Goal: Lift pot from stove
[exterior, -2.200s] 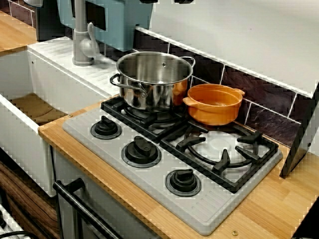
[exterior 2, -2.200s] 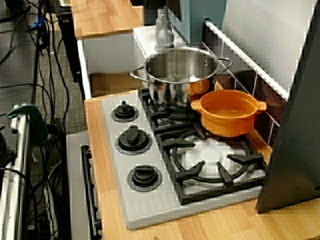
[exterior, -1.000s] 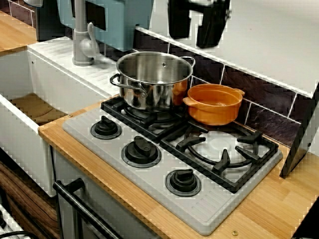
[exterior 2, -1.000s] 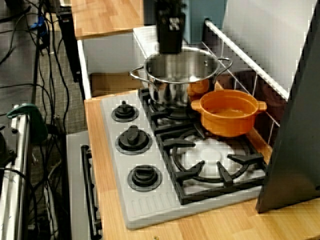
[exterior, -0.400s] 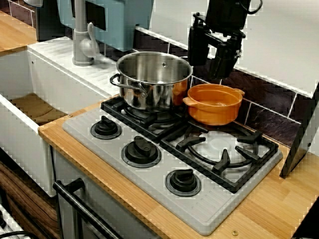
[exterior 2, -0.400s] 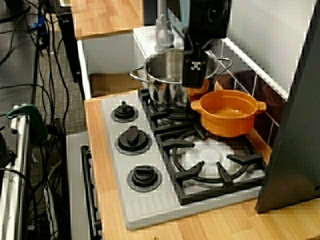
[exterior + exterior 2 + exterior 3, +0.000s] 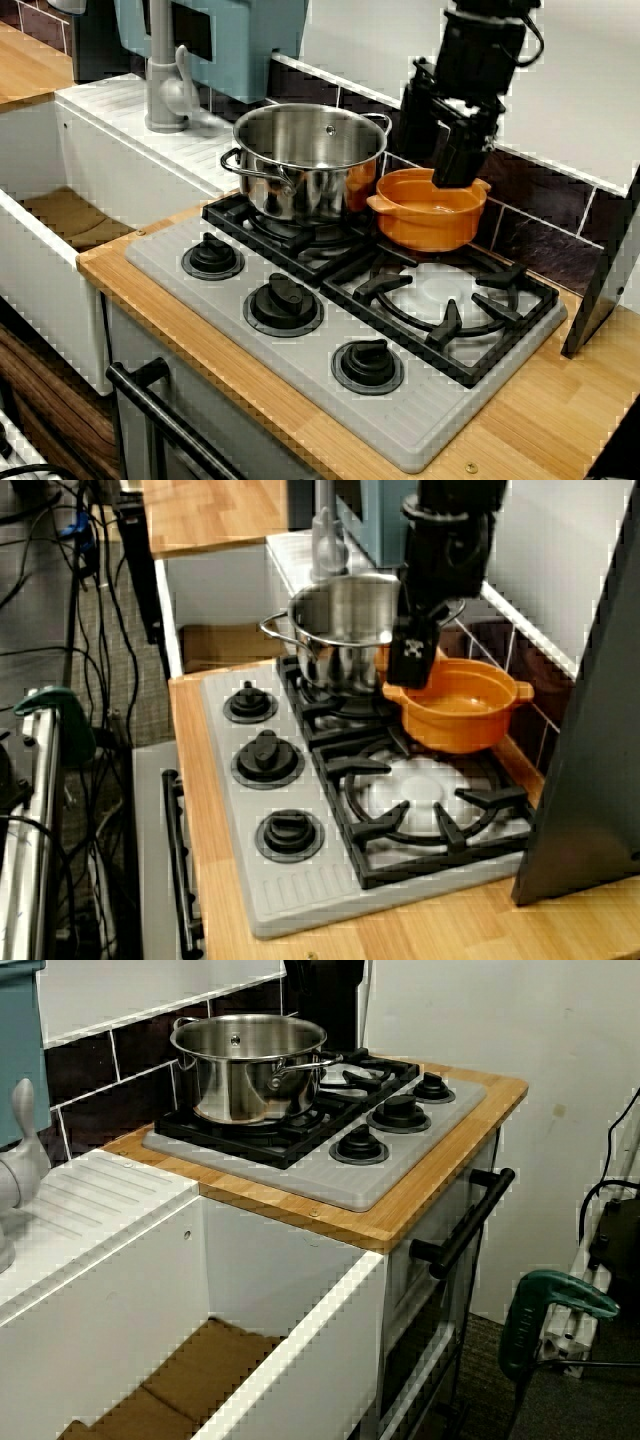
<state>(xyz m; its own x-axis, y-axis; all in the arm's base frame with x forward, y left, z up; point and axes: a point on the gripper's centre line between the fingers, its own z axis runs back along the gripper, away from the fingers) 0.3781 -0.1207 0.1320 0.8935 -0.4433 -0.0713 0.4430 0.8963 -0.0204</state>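
Black boxy arm (image 7: 478, 50); end effector (image 7: 440, 140) black, white square marker.

From the sink side, a shiny steel pot (image 7: 247, 1065) stands on the stove (image 7: 330, 1155) nearest burner grate. A dark shape behind it, possibly the robot arm (image 7: 322, 1000), rises by the wall.

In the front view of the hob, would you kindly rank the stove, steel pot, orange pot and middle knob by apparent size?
Largest to smallest:
1. stove
2. steel pot
3. orange pot
4. middle knob
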